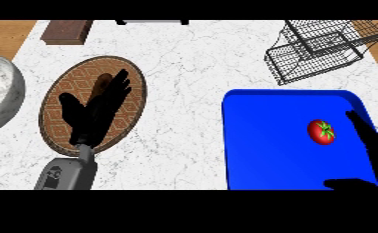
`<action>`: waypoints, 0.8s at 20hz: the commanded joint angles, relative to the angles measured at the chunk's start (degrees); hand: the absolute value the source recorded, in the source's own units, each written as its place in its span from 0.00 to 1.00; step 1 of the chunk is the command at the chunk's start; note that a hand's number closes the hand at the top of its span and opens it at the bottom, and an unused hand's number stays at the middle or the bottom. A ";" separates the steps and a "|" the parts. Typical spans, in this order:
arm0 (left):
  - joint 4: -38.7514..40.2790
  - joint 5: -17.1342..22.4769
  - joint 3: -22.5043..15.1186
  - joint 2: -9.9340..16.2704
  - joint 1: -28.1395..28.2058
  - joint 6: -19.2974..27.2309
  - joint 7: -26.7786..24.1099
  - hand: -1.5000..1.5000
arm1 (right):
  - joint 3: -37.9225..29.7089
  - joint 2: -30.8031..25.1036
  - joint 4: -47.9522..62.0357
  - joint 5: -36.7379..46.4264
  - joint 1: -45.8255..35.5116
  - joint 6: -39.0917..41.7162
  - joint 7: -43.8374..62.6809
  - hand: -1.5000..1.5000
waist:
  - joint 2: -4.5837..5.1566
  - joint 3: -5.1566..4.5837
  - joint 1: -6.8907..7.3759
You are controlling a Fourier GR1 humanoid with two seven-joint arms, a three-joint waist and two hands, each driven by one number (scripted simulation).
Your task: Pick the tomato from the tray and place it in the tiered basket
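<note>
The tomato [321, 132] lay on the blue tray [273, 147], near its right edge, just beside the open right robot hand [363, 132]; the left robot hand [96, 109] rested open over a mat [63, 92]

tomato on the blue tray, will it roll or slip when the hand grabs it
The tomato looks round and glossy, so it may roll on the flat blue tray if nudged. Its smooth skin could slip between the right hand fingers.

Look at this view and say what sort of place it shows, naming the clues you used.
Probably a kitchen counter: a marbled white worktop carries a blue tray with a tomato, a wire tiered basket and a woven mat.
</note>
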 commanded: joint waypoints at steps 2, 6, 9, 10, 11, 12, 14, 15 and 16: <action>-1.40 1.73 3.15 2.07 0.32 -3.33 1.17 0.50 | 1.08 4.52 2.03 2.99 0.77 -3.09 -1.78 0.00 | -0.02 0.00 0.03; 0.50 -1.08 1.40 -1.14 2.76 -1.62 -2.24 0.50 | -3.14 1.63 8.47 1.05 -6.85 0.08 -2.07 0.00 | 0.01 -0.01 0.15; 1.31 -2.25 2.10 -1.77 -2.33 -0.21 0.56 0.50 | -1.53 5.32 13.59 3.89 -7.40 -4.81 -4.16 0.00 | 0.04 0.00 0.06; -0.01 -2.47 0.57 -2.26 0.56 -1.02 -0.39 0.50 | -1.30 4.04 15.75 4.39 -11.21 -2.57 -2.39 0.00 | 0.04 0.00 0.23; 0.03 -1.35 2.01 -1.74 -1.65 -1.23 1.20 0.50 | -3.61 2.57 19.49 2.06 -11.30 -2.49 -6.78 0.00 | 0.05 0.01 0.19; -0.76 -3.36 0.27 -2.68 1.77 -0.79 -0.22 0.50 | -2.51 3.97 12.76 2.28 -8.57 -0.99 -3.73 0.00 | 0.00 -0.01 0.09; 4.45 -1.23 3.76 -1.09 -1.77 -2.91 -2.66 0.50 | -3.09 3.77 21.90 3.56 -12.15 -4.32 -7.47 0.00 | 0.08 0.00 0.13; -4.10 -1.38 1.72 -0.83 4.55 -3.07 -0.39 0.50 | -3.66 2.50 17.45 2.08 -13.29 -0.04 -3.42 0.00 | -0.02 0.00 0.34; -4.78 -1.84 1.54 -0.82 4.80 -2.48 0.83 0.50 | -4.04 4.01 20.62 2.28 -9.14 -4.53 -9.33 0.00 | -0.02 0.01 0.26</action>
